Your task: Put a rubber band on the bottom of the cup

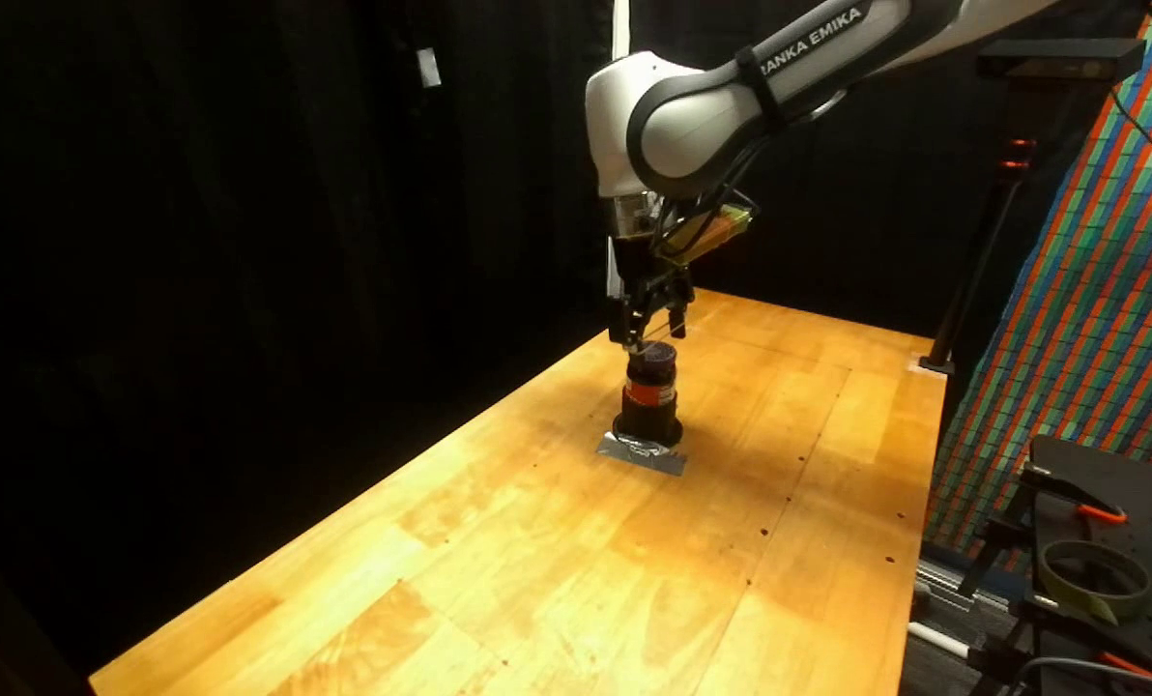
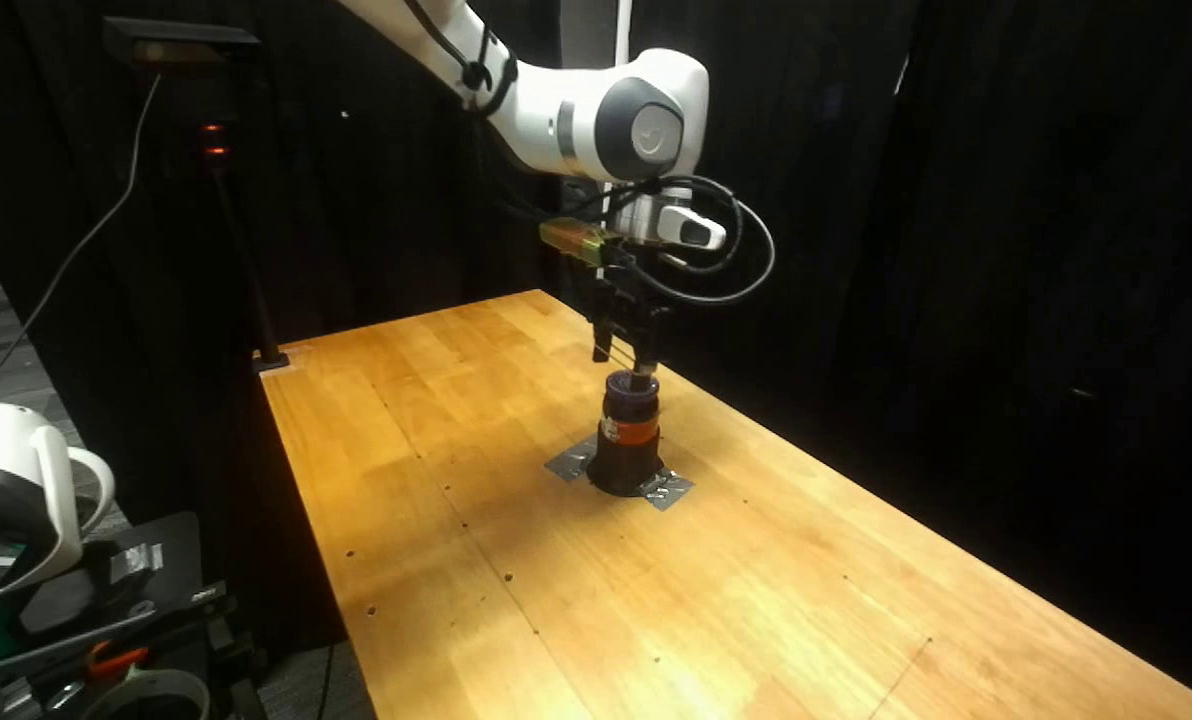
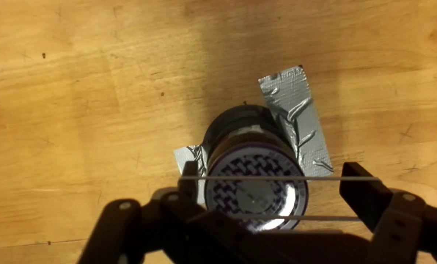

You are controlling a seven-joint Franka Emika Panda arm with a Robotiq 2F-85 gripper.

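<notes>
In both exterior views the cup (image 1: 650,394) is seen upright on the table (image 1: 586,580), just below the gripper (image 3: 271,190), with grey tape (image 3: 304,124) stuck at its foot. The gripper's fingers (image 3: 365,192) are spread apart, and a rubber band (image 3: 325,178) is stretched between them, its two strands crossing above the cup's top. In the wrist view the cup is placed nearer the finger at the left; whether contact is made cannot be told.
</notes>
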